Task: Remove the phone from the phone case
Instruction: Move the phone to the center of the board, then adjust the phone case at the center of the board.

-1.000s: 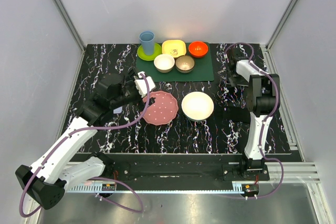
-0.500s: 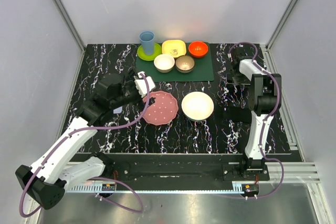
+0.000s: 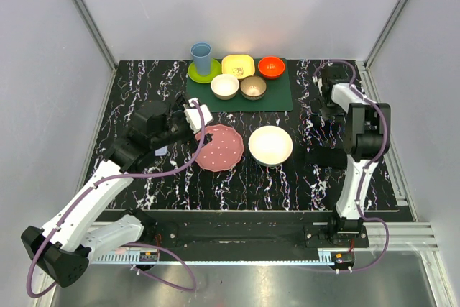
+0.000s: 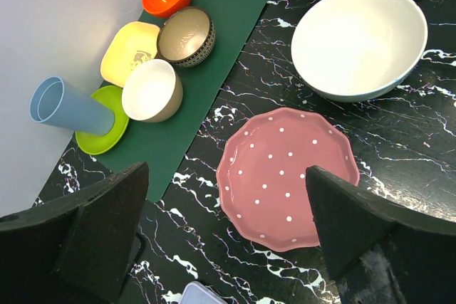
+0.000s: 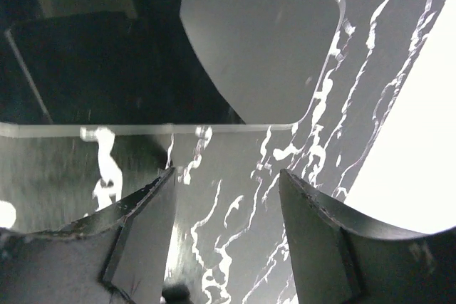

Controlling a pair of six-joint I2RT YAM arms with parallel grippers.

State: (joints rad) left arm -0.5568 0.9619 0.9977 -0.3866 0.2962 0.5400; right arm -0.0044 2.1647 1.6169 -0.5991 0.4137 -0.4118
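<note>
Half spread and empty, the right gripper (image 5: 226, 176) hovers over the phone (image 5: 249, 48) at the far right corner of the desk (image 3: 287, 177) (left gripper (image 4: 226, 172) gapes wide); it should straddle the phone's edges squarely.

a lab test cell: white panel walls (image 3: 251, 5), aluminium framing (image 3: 85, 16), black marbled tabletop (image 3: 237, 185)

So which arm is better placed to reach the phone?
Probably right: the right gripper, open, points at what looks like the phone, shiny and dark, just ahead. The left gripper hovers open near the pink plate, seeing only a lavender corner, maybe the case.
</note>
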